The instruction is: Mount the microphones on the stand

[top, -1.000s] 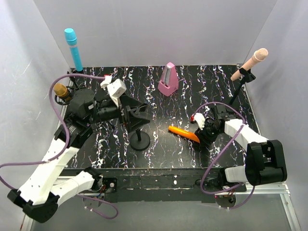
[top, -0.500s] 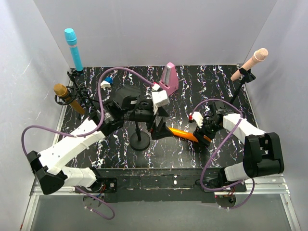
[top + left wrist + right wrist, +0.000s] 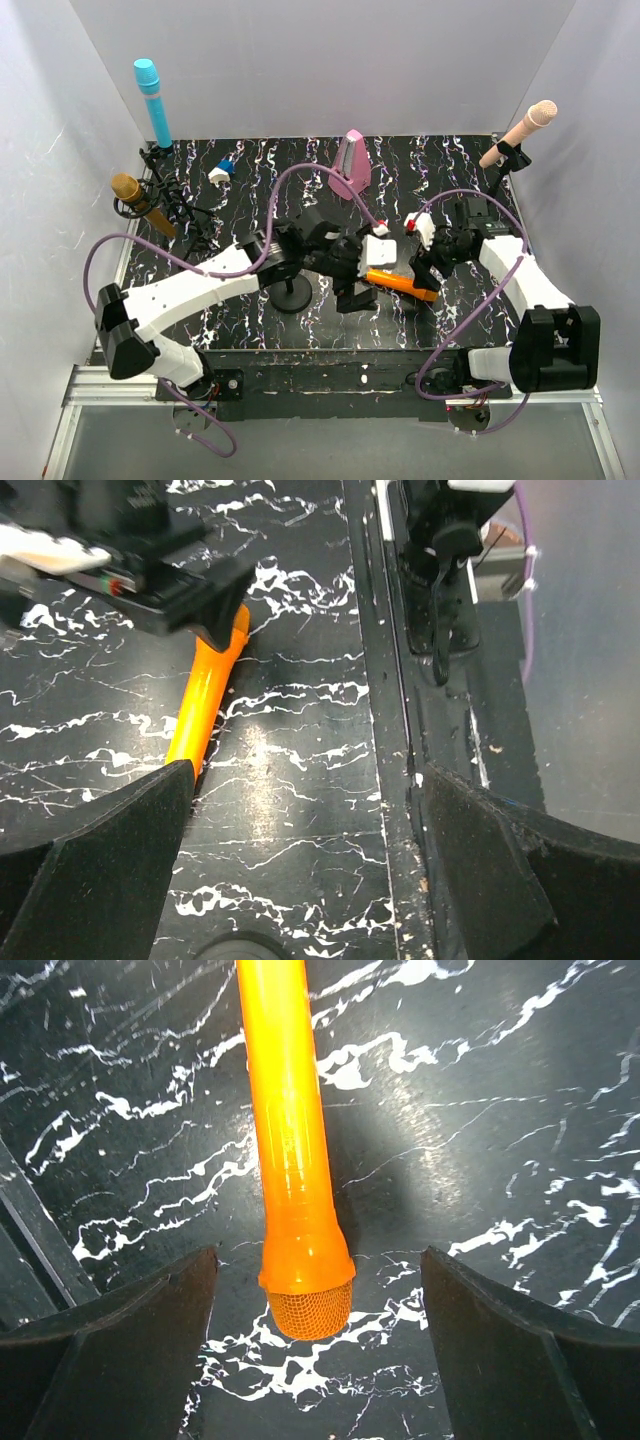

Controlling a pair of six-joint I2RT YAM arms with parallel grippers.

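Observation:
The orange microphone lies flat on the black marbled table. Its mesh head lies below my right gripper, which stands open above it without touching. My left gripper is open just left of the microphone's tail, and its left finger is well above the orange shaft. A black stand with a round base stands just to the left of the left gripper. The cyan microphone, the gold microphone and the pink-beige microphone each sit up on holders at the sides.
A pink metronome stands at the back centre. A small blue and white piece lies back left. The table's front edge runs close to the left gripper's right finger. Purple cables loop over both arms.
The left arm has swung from the back left across to the orange microphone's tail. The right gripper's jaws have widened and let go of the microphone's head end.

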